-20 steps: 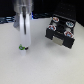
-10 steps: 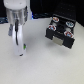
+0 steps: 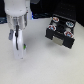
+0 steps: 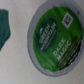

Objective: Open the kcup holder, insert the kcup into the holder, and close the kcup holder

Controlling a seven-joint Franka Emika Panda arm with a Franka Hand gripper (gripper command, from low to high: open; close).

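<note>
The gripper (image 3: 18, 39) hangs over the white tabletop (image 3: 45, 70), well apart from the kcup holder (image 3: 61, 31), which sits toward the exterior view's right. The kcup (image 4: 56, 34) fills most of the wrist view, its green foil lid facing the camera, so the arm appears to be directly above it; in the exterior view only a small green fleck at the gripper's right side marks it. Whether the jaws are spread or already pinching the cup I cannot tell.

The step in hand looks like picking up the cup (the holder itself already looks drawn open from here). To do it well, descend straight down, centred on the lid, and close on the cup's side wall rather than its rim, since so light a cup would likely skid on a smooth surface if nudged.

A teal-green patch (image 4: 5, 27) lies near the cup in the wrist view. Beyond the holder the background is dark and blurred.
</note>
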